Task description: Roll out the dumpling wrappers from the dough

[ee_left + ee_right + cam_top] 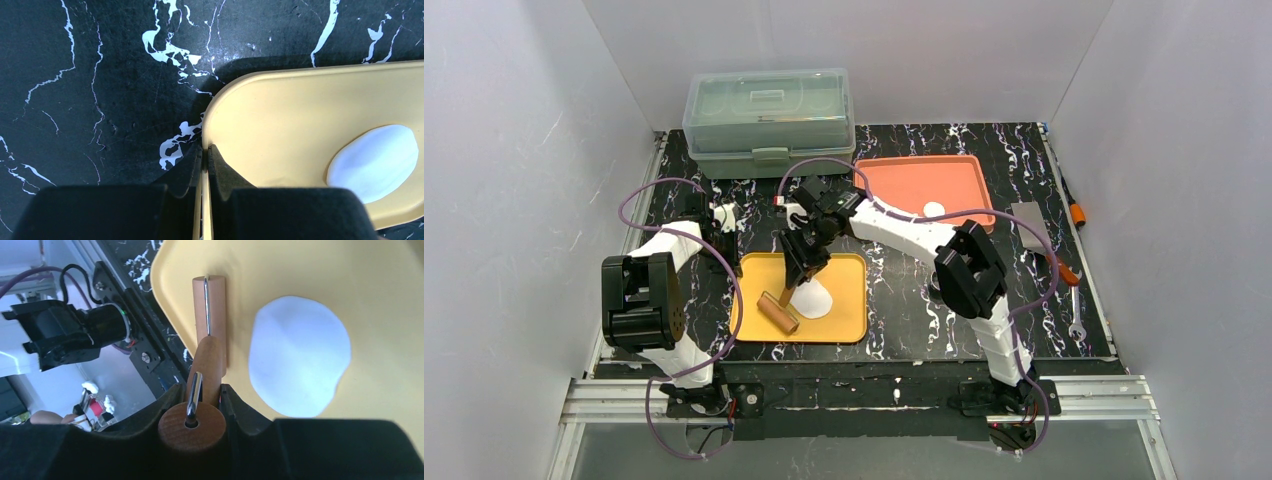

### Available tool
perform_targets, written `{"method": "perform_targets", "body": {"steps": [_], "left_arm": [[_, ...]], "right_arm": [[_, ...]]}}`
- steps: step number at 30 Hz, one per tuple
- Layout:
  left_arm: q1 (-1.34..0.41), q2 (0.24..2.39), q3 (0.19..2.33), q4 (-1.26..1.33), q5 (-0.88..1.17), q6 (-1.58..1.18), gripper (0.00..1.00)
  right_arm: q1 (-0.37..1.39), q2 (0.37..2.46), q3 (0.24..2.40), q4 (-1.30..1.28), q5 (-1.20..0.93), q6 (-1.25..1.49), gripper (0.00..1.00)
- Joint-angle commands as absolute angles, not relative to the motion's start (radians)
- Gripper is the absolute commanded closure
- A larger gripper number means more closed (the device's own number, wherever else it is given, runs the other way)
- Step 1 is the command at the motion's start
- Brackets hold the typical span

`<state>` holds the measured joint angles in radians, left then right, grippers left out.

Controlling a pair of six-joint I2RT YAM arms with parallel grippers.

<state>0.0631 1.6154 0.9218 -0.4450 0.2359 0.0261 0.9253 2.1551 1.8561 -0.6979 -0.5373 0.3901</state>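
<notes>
**Left fingers** (196, 167): closed flat on the left rim of the yellow tray (849, 322), close to its far left corner. One finger is outside over the table (904, 300) and one is inside the tray, with the thin rim pinched between them. The dough (814, 300) lies well to the right of these fingers on the tray floor, with no contact.

**Clear plastic box** (769, 120): stands at the far edge of the table with its lid shut. There is a raised rectangle on the lid, and nothing on it is legible.

**Yellow tray:** sits toward the near edge of the table, left of centre.

**Rolling pin** (778, 313): the wooden barrel lies on the tray floor toward the near left corner, just left of the dough. The right wrist view shows a strip of bare yellow between barrel and dough, so they are apart. A metal wire joins the barrel to a wooden handle.

**Dough:** a flat white rounded sheet with a slightly uneven outline, about mid-tray.

**Right fingers** (800, 272): partly open and clamped on either side of the rolling pin's handle, above the tray. The dough lies just beyond the fingertips and off to one side, under neither finger.

**Orange tray** (944, 175): in the far right part of the table. One dumpling wrapper (933, 209), a small round white disc, lies near the tray's near rim, well apart from both sets of fingers.

**Right edge of the table:** a flat grey blade with a red-brown handle and a wrench (1076, 320). Any markings are too small to read.
</notes>
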Motion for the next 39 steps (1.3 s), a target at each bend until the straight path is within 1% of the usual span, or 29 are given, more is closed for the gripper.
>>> {"method": "perform_targets", "body": {"steps": [1,4,7,12,17,23,30,34,39], "left_arm": [[0.055,1.605,0.889,-0.456,0.227,0.038,1.00],[0.055,1.607,0.890,-0.456,0.228,0.038,1.00],[0.055,1.609,0.890,-0.456,0.232,0.038,1.00],[0.055,1.605,0.887,-0.454,0.230,0.038,1.00],[0.055,1.604,0.888,-0.454,0.230,0.038,1.00],[0.055,1.606,0.888,-0.454,0.230,0.038,1.00],[0.055,1.603,0.887,-0.452,0.226,0.038,1.00],[0.056,1.603,0.887,-0.452,0.225,0.040,1.00],[0.055,1.606,0.887,-0.450,0.225,0.038,1.00]], "right_arm": [[0.908,2.074,1.903,-0.644,-0.609,0.436,0.99],[0.872,2.037,1.910,-0.734,-0.529,0.385,0.99],[0.834,2.010,1.869,-0.799,-0.462,0.346,0.99],[0.815,2.002,1.828,-0.860,-0.406,0.303,0.99],[0.814,2.023,1.778,-0.863,-0.414,0.299,0.99],[0.840,2.070,1.671,-0.809,-0.422,0.317,0.99],[0.894,2.135,1.704,-0.810,-0.385,0.316,0.99],[0.894,2.123,1.718,-0.812,-0.381,0.313,0.99],[0.912,2.121,1.849,-0.841,-0.435,0.322,0.99]]}}
